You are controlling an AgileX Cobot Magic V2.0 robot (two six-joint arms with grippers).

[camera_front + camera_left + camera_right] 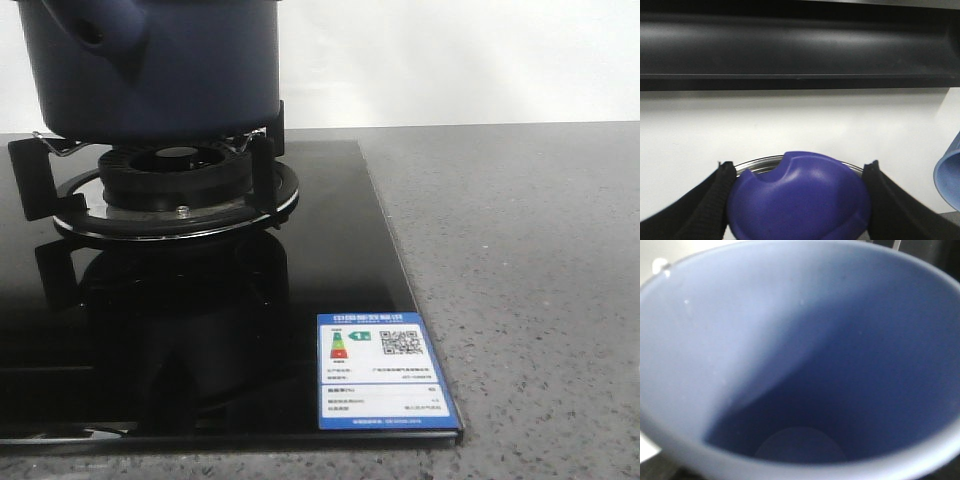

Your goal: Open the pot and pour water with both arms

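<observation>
Filling the right wrist view, a smooth light-blue cup [800, 365] hides the right pincer; its state cannot be told. Between the left pincer [799, 200]'s ribbed black fingers [700, 210] sits a glossy purple-blue domed lid [800, 200], gripped. Matte navy pot [150, 70] rests on the burner grate [175, 185], top cropped.

Pot [150, 70]: dark navy, matte straight sides, stubby hollow side handle facing you. Sits upright on black burner grate, far-left of glass hob. Top edge out of your front view; lid state not discernible there.
</observation>
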